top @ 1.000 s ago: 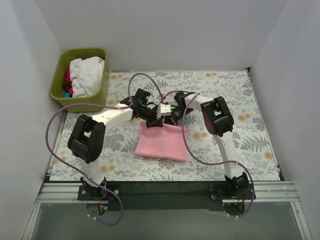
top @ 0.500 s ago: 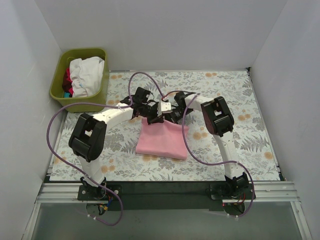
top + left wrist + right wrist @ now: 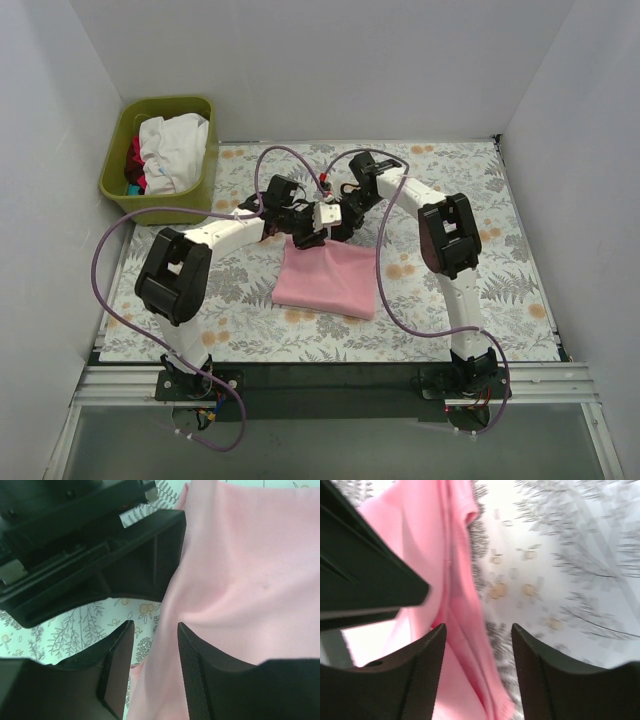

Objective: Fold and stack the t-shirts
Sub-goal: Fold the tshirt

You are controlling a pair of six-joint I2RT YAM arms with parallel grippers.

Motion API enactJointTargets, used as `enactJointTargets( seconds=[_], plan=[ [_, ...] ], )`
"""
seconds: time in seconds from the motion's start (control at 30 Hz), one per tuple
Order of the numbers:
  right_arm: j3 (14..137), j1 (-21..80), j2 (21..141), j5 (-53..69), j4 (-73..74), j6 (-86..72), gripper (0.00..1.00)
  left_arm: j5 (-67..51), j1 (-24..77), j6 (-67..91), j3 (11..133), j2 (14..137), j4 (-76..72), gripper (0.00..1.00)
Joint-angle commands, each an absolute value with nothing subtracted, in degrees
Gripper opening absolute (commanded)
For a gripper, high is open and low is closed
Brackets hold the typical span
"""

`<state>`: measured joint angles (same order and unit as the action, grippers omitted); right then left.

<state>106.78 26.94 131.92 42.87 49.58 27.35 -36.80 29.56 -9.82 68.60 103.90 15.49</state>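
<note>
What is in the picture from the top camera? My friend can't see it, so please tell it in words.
A folded pink t-shirt lies on a floral mat, with the left gripper and right gripper close together at its far edge. An olive-green bin in the far left corner holds white cloth and red cloth.

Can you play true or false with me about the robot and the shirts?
1. The pink shirt lies on the flowery mat. True.
2. The green bin has nothing in it. False: a white shirt and some other clothes are in it.
3. The left gripper and the right gripper are both at the pink shirt. True.
4. The right gripper is shut tight. False: its fingers stand apart, with the shirt's edge below them.
</note>
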Motion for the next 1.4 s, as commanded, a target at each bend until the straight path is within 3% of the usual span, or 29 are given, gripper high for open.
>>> enactJointTargets(
  seconds=[0.0, 0.17, 0.4, 0.73, 0.93, 1.03, 1.1, 1.17, 1.23, 1.27, 1.3, 1.37],
  plan=[
    [111.0, 25.76, 128.23, 35.42, 51.06, 29.62, 0.63, -36.38, 28.66, -8.01, 68.9, 97.74, 14.15, 0.4],
    [113.47, 21.63, 125.17, 35.85, 53.61, 29.53, 0.68, -37.97, 25.06, -4.31, 70.04, 97.12, 16.78, 0.45],
    [105.49, 19.42, 121.2, 37.62, 61.17, 35.94, 0.71, -44.2, 18.29, -3.51, 84.09, 106.25, 39.5, 0.47],
    [102.83, 19.42, 122.96, 37.53, 66.53, 42.27, 0.68, -46.23, 16.0, -10.28, 94.04, 116.97, 54.57, 0.53],
    [101.78, 19.51, 123.22, 36.13, 66.8, 43.86, 0.64, -45.62, 16.0, -10.02, 93.51, 118.74, 53.44, 0.53],
    [100.9, 19.51, 123.75, 34.9, 66.88, 45.0, 0.58, -45.09, 15.91, -10.28, 93.95, 119.44, 53.44, 0.53],
    [100.64, 19.51, 123.75, 34.72, 66.88, 45.61, 0.48, -45.17, 16.0, -10.2, 94.13, 119.62, 53.44, 0.46],
    [100.63, 19.51, 123.57, 34.54, 66.97, 45.88, 0.3, -45.53, 16.0, -10.46, 94.74, 119.71, 53.79, 0.37],
    [101.16, 19.42, 123.31, 33.84, 66.97, 46.14, 0.17, -45.35, 15.91, -10.37, 95.01, 119.62, 53.88, 0.2],
    [101.6, 19.42, 123.22, 33.4, 66.97, 46.23, 0.03, -45.18, 15.82, -9.85, 95.18, 119.45, 53.7, 0.16],
    [102.21, 19.34, 123.22, 32.53, 66.97, 46.23, 0.01, -45.18, 15.82, -9.67, 95.19, 119.27, 53.18, 0.06],
    [103.0, 19.07, 123.13, 32.17, 66.89, 46.23, 0.01, -44.83, 15.64, -8.97, 95.1, 119.01, 52.74, 0.01]
  ],
)
